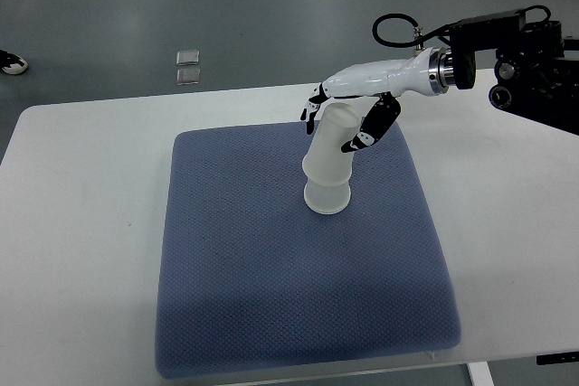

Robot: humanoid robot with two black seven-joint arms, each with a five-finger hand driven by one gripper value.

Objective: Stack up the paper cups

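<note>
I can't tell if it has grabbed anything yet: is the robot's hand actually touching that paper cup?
Not touching. The top view shows the right hand open around the upper end of the paper cup, dark-tipped fingers not closed on its side, with a gap at the left, above the blue mat.

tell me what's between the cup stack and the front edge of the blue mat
Nothing. In the top view, the stretch from the cup stack to the mat's front edge is bare blue fabric.

Cup stack (328, 164) on mat (271, 296), mat on table (81, 250)
</note>
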